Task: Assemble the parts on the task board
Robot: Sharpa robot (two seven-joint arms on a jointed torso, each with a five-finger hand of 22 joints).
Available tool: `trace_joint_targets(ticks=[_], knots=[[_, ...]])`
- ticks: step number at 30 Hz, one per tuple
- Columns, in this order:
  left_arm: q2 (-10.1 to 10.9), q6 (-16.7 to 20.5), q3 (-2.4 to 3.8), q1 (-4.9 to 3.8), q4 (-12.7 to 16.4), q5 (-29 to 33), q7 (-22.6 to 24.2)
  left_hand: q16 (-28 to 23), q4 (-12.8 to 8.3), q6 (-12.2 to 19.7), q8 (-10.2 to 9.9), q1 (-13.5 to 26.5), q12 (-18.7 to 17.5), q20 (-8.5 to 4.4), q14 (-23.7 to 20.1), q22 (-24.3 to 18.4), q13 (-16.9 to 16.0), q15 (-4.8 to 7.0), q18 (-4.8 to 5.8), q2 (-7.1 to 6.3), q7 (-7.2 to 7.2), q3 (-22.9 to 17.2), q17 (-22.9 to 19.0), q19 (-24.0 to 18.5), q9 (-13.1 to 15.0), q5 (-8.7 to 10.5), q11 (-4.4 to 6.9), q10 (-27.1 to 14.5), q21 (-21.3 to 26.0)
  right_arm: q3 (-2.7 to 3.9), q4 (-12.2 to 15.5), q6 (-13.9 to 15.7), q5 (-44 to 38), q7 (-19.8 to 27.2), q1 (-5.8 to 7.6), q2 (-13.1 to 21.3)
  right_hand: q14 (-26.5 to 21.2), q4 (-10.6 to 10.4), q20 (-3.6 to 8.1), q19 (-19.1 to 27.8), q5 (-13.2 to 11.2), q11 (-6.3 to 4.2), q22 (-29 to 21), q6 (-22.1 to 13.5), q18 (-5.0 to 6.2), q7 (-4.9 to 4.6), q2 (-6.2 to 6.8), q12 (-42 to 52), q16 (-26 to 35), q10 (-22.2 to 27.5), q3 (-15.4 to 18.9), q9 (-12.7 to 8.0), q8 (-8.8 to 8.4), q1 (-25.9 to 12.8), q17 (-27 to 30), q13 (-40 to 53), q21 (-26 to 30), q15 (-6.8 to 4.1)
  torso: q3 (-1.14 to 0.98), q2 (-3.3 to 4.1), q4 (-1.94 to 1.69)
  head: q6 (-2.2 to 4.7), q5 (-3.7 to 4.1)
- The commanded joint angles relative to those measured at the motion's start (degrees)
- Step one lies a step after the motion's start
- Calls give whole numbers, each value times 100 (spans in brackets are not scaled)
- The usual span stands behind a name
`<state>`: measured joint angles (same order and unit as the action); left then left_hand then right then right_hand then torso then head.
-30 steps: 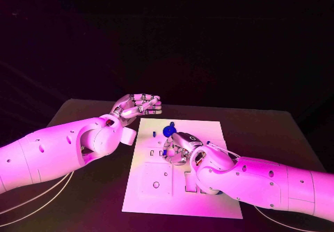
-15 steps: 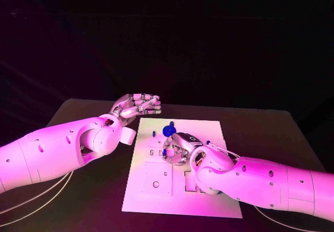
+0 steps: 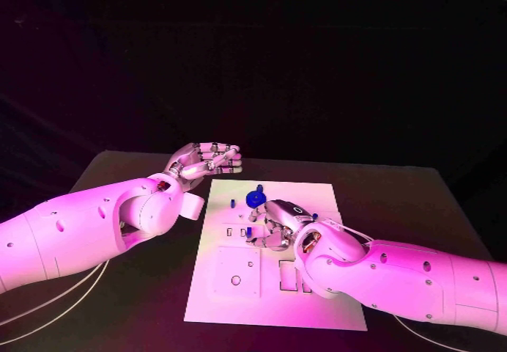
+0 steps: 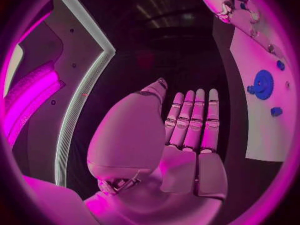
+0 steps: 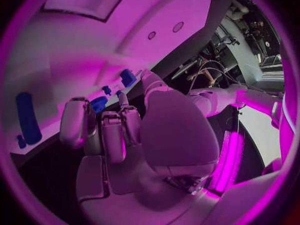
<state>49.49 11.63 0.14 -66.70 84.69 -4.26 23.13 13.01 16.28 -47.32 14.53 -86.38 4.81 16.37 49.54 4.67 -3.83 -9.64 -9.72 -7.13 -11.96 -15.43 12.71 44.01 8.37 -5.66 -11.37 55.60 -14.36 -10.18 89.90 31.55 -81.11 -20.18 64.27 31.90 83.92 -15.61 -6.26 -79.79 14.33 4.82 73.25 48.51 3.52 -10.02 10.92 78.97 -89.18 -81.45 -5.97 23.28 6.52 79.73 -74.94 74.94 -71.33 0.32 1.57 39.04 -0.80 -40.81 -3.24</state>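
two fat smooth white arms, small dark screw holes dotted along shells. thin pale cables hang under left arm. left hand (image 3: 204,159) and right hand (image 3: 277,222) silver, many-jointed fingers (image 4: 195,116), round wrist balls.

Head camera looks down; wrist cameras share the task board (image 3: 277,257).

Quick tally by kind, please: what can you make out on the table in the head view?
Task board: 1
Blue gear: 1
Small blue parts beside the right hand: at least 2 (); others may be hidden
Total: at least 4
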Motion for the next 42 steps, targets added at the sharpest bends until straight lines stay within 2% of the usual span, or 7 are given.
trace_joint_targets(ticks=[1,11,15,19,26,32,42], knots=[[-5,26,4,-6,-36,-305,-223,-11,12,57,-31,106,-41,-10,26,15,2,-15,-80,-36,-272,-8,37,123,-14,27,-41,-1,-59,22,212,225,328,368,107,200,519,-50,-30,12,27,18,-26,-23,125,2,-13,-10,37,18,52,-6,-32,67,-1124,315,39,39,-9,-19,17,31,-10],[4,-11,4,-6,-115,-1310,-1328,2314,-46,313,363,965,949,-584,1615,571,-459,466,-67,-100,-117,-235,1407,1698,141,32,237,403,-1318,50,694,202,2821,1360,749,1152,452,-58,-16,300,16,-6,-436,43,237,31,-187,-277,130,298,-44,60,192,315,-867,9,560,19,-20,-41,52,43,-25],[-29,-18,5,-10,-126,-1926,-1748,4877,45,628,1551,1112,3288,-818,1365,1441,-1985,631,-42,-105,21,-261,3101,1790,692,24,400,-287,-2731,53,655,47,3278,1618,973,1489,456,-30,-10,284,19,-10,-411,20,231,31,-272,-268,126,309,-172,81,268,430,-882,3,547,14,-32,-54,53,37,-49],[-107,-303,13,-25,-157,-2850,-2437,6668,37,252,2352,1075,4849,-1038,3013,2084,-2823,934,-87,-129,366,-456,5488,1962,1049,-4,745,94,-3801,54,476,-45,3525,1738,1114,1701,466,-29,-8,263,18,-13,-382,29,223,34,-282,-243,114,289,-201,90,296,443,-918,24,516,12,-47,-63,54,-1,-42],[-318,-1115,28,-64,-118,-4256,-4052,6859,45,311,2485,1418,5385,-1097,3221,2919,-3178,984,-3,-24,411,-742,5796,1925,1152,3,789,41,-4615,53,206,-167,3735,1764,1194,1863,453,-23,-6,295,18,-15,-434,28,238,36,-287,-267,133,311,-224,94,313,460,-864,-7,580,10,-58,-55,66,-18,-60],[-533,-1686,34,-118,-133,-5058,-4721,7311,51,-17,2840,1799,6502,-1233,3703,4595,-4710,1157,243,-84,630,-772,6706,2661,1416,20,984,1162,-5745,53,51,-243,3770,1767,1209,1909,451,-25,-5,296,18,-16,-437,31,239,37,-299,-263,136,309,-247,98,330,466,-857,-6,587,8,-51,-58,58,-45,-63],[-848,-2325,35,-269,-343,-5341,-5273,7367,59,41,2893,2325,6542,-1267,3759,4833,-4756,1177,276,-147,643,-510,6845,2690,1577,38,999,1167,-5934,53,-100,-298,3776,1754,1214,1919,455,-38,-3,286,16,-19,-424,42,235,40,-316,-242,132,290,-277,106,361,458,-869,11,576,5,-52,-64,53,-38,-63]])
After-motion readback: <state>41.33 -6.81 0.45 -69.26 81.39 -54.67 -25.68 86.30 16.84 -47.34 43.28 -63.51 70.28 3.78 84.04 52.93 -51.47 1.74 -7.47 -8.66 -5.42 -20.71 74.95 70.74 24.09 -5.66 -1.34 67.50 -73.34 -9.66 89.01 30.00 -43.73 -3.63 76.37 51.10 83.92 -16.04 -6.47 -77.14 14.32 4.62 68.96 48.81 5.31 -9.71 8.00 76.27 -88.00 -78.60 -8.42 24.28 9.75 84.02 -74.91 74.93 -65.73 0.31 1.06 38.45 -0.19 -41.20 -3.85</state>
